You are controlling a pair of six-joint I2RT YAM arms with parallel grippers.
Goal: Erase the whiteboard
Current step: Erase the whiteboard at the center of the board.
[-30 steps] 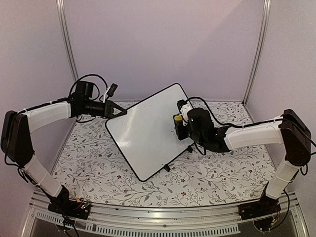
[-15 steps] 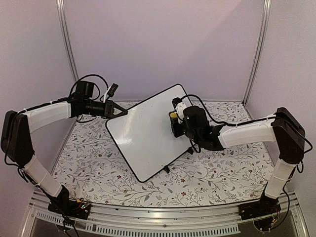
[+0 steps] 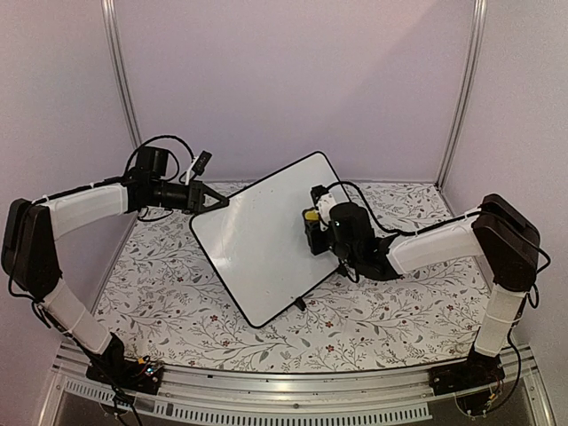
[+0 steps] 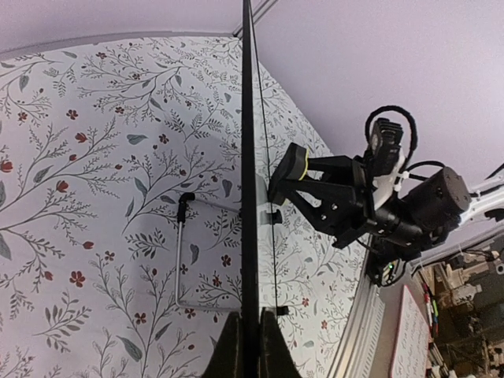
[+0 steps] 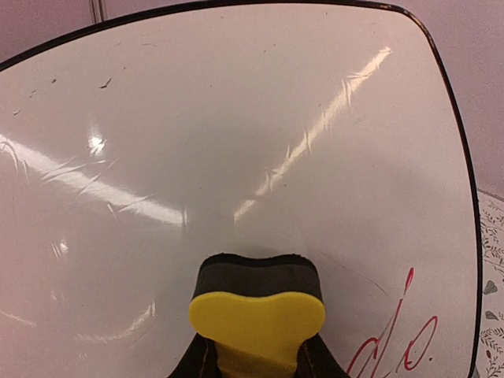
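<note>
The whiteboard (image 3: 262,240) stands tilted on the flowered table, white with a thin black frame. My left gripper (image 3: 216,201) is shut on its upper left edge; in the left wrist view the edge (image 4: 250,197) runs straight up between my fingers. My right gripper (image 3: 312,224) is shut on a yellow eraser with a black felt pad (image 5: 256,303), and the pad is pressed to the board's face (image 5: 236,142). The eraser also shows in the top view (image 3: 311,214) and the left wrist view (image 4: 293,169). Red handwriting (image 5: 398,335) stays at the board's lower right.
A wire stand (image 4: 179,264) props the board from behind. Small black feet (image 3: 300,303) stick out at its lower edge. Metal posts (image 3: 122,80) and purple walls close in the flowered table (image 3: 373,311). A rail (image 3: 266,395) runs along the near edge.
My right gripper has slid the eraser leftward and slightly down across the board's right part. The left gripper and the board have stayed put.
</note>
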